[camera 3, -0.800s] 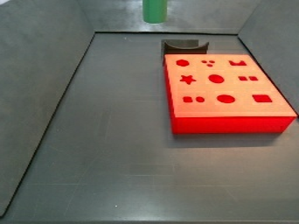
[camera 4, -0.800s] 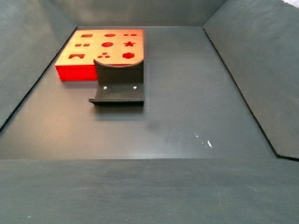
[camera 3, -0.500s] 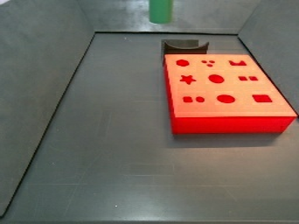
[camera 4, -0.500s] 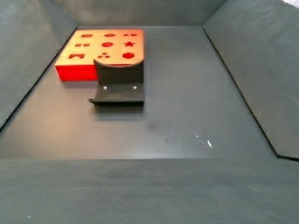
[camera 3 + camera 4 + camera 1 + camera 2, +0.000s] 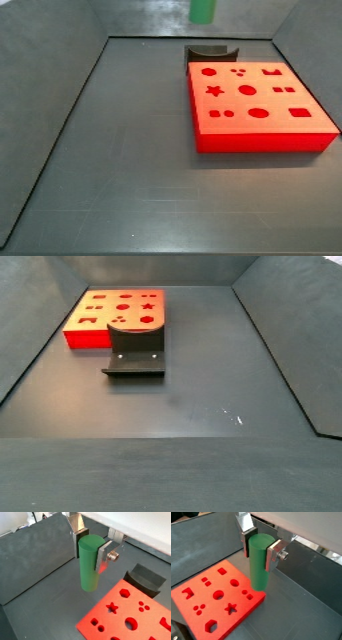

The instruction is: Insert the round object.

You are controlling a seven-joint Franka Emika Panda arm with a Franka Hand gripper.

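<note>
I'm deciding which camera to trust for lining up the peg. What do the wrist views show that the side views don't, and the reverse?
Only the wrist views show the claw, shut on the upright green peg and held above the floor.

Only the side views show the whole layout; in one the fixture stands against the red block, and in another just the peg's tip shows.

Both show the block's cutouts, including the round hole.
</note>
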